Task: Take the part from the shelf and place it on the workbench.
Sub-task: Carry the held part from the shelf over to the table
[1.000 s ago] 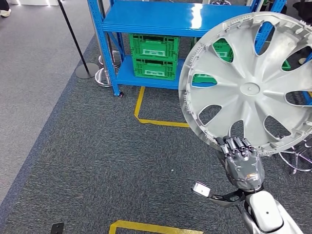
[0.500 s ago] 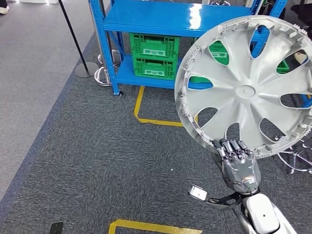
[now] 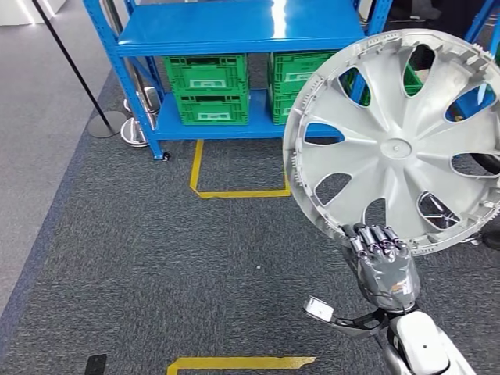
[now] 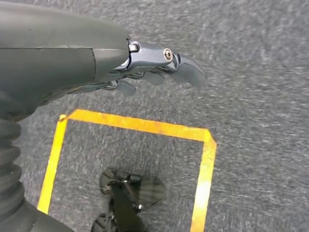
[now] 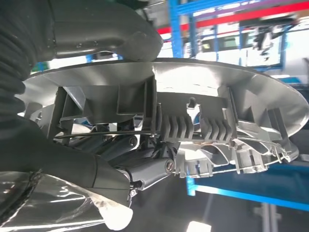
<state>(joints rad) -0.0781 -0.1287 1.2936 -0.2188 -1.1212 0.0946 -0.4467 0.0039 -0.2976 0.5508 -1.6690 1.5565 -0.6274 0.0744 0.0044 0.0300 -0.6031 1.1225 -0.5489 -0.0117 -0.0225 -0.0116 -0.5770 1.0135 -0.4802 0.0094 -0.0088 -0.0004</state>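
Beyond the right robot hand [image 3: 382, 262] stands a blue shelf [image 3: 236, 31] with green crates [image 3: 206, 87] on its lower level, and yellow tape [image 3: 236, 191] marks the grey carpet [image 3: 148, 266] between. The silver hubcap [image 3: 395, 141] stands upright above that robot hand, which clasps its lower rim, its spokes hiding part of the shelf. The left robot hand [image 4: 160, 65] hangs over the carpet, fingers loosely extended, holding nothing.
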